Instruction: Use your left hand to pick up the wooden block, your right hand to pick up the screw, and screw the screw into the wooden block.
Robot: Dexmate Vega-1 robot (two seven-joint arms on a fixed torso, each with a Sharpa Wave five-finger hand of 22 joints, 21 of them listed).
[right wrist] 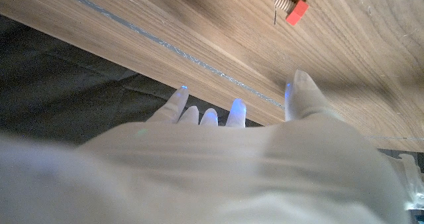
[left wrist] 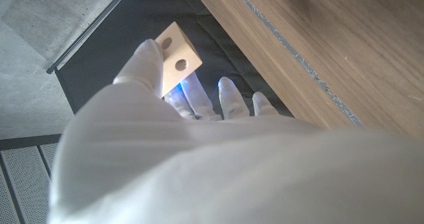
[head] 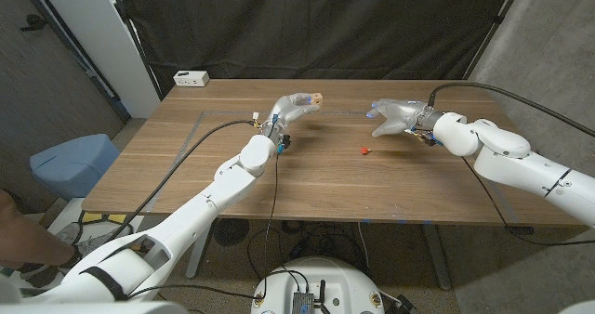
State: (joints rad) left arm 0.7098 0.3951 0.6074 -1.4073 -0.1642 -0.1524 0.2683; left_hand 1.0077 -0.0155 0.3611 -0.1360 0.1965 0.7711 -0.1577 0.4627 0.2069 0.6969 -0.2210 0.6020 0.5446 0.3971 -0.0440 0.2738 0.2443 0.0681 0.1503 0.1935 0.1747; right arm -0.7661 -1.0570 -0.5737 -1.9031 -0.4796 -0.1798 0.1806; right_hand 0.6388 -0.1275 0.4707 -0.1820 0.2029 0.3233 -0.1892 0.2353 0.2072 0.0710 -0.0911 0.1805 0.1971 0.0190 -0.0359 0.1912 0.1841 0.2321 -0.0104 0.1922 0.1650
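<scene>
My left hand (head: 296,107) is raised over the middle of the table and holds the wooden block (head: 314,99) at its fingertips. In the left wrist view the pale block (left wrist: 177,56) shows two round holes and is pinched by my fingers (left wrist: 149,61). The screw (head: 365,150), red-headed with a light threaded shank, lies on the table just right of centre. My right hand (head: 395,117) hovers behind and to the right of it, fingers apart and holding nothing. In the right wrist view the screw (right wrist: 291,8) lies on the wood beyond my spread fingers (right wrist: 301,95).
A white power strip (head: 191,78) sits at the table's far left corner. A thin taped line (head: 191,133) runs along the table's left side. A blue bin (head: 70,161) stands on the floor to the left. A black curtain hangs behind the table.
</scene>
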